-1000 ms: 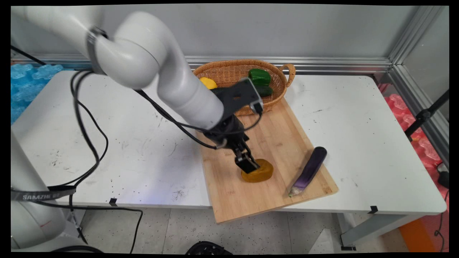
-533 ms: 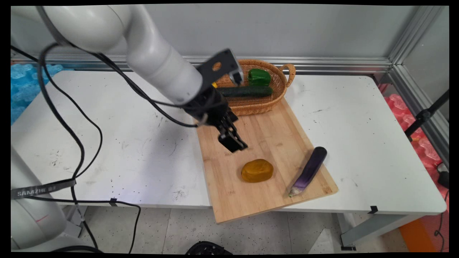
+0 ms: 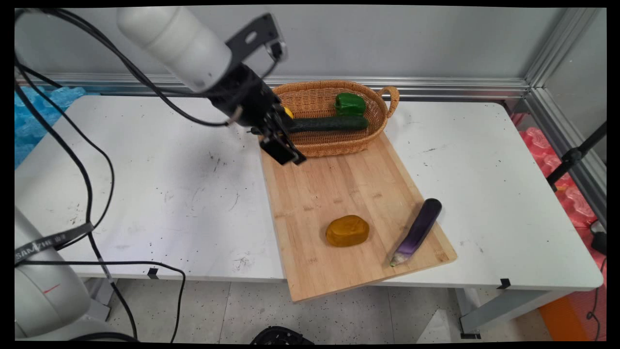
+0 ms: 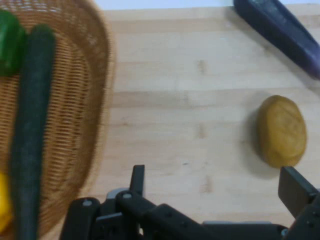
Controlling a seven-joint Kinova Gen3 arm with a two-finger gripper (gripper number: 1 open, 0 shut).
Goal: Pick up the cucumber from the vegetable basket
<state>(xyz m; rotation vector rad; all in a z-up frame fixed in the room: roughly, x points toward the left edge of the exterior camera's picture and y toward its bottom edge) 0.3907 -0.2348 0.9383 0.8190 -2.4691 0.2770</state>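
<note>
While the orange-brown lump (image 3: 347, 230) and the purple eggplant (image 3: 417, 230) lie apart on the near part of the wooden cutting board (image 3: 339, 189), the gripper (image 3: 285, 150) hangs empty, fingers spread, tilted down-right over the board's far left corner beside the wicker basket (image 3: 334, 140) holding a cucumber (image 3: 329, 123).

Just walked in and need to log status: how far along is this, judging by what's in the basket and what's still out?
Looks done: the basket holds a cucumber, a green pepper and a yellow item. In hand: nothing; the gripper is open and empty beside the basket. Left out on the cutting board: an orange-brown lump and an eggplant.
</note>
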